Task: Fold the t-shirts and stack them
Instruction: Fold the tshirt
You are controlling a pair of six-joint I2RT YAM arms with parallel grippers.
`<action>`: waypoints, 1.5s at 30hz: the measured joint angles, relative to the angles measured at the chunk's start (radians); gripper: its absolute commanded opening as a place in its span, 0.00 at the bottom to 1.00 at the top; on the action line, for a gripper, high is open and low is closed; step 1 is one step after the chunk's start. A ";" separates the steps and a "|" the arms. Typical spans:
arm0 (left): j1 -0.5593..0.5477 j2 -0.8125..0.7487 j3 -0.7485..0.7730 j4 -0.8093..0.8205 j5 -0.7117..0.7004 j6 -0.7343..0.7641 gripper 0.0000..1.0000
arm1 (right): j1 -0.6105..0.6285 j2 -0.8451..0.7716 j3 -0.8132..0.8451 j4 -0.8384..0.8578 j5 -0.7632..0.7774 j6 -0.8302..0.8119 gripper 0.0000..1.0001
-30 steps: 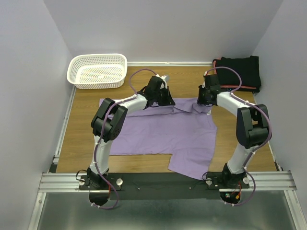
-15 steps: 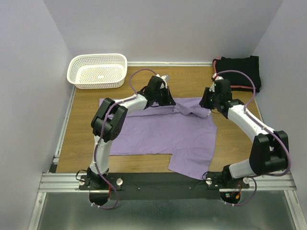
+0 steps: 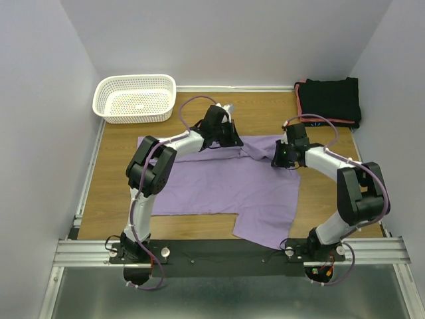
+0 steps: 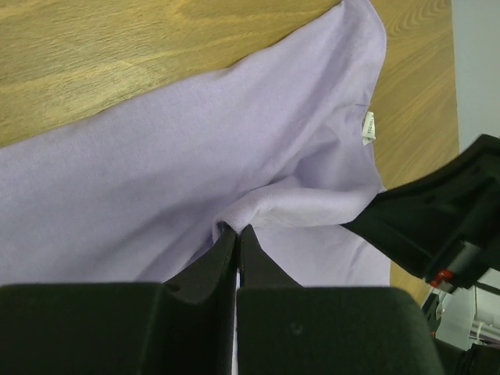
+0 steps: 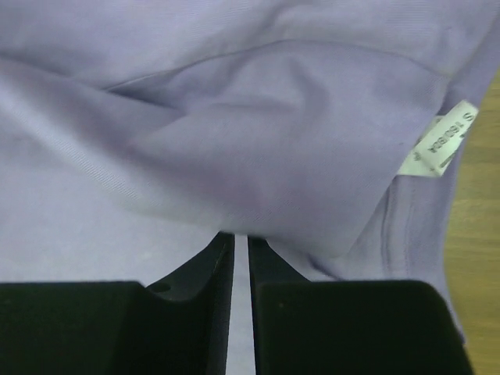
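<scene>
**Item:** lavender t-shirt (image 3: 226, 186), short-sleeved, plain, one piece.

**Location:** It is lying spread mostly flat in the middle of the wooden table (image 3: 116, 179), between the two arms. Its far edge is bunching into a raised fold by the collar. One sleeve is reaching toward the near edge at the right. A white sewn-in label (image 5: 437, 141) is showing at the neck, with dark print on it.

**Left gripper** (image 4: 237, 230)**:** It is sitting on the shirt's far edge, left of the collar. Its fingers are pressing tight together, and a ridge of the lavender cloth is being caught at their tips.

**Right gripper** (image 5: 241, 237)**:** It is resting at the shirt's far right corner, just beside the collar. Its fingers are drawn almost together, leaving only a thin slit. A soft fold of the cloth is lying over the tips and being pinched there.

**Black shirts** (image 3: 330, 98)**:** They are folded and sitting in a pile at the far right corner of the table, well apart from the lavender shirt. A coral-red edge is showing along the pile's left and near sides.

**Basket** (image 3: 99, 93)**:** This white plastic mesh basket is standing upright at the far left corner, apart from the shirt.
</scene>
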 measured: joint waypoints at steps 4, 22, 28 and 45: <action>0.000 0.000 -0.005 0.002 0.001 0.000 0.06 | 0.000 0.092 0.068 0.008 0.067 -0.002 0.18; 0.001 0.000 -0.016 0.006 0.011 0.000 0.06 | 0.000 0.270 0.284 0.048 0.196 -0.080 0.22; 0.001 0.000 -0.016 0.006 0.015 0.000 0.06 | 0.000 0.255 0.285 0.048 0.196 -0.096 0.34; 0.001 0.000 -0.016 0.006 0.021 0.000 0.06 | -0.008 0.035 0.117 0.066 0.152 0.045 0.35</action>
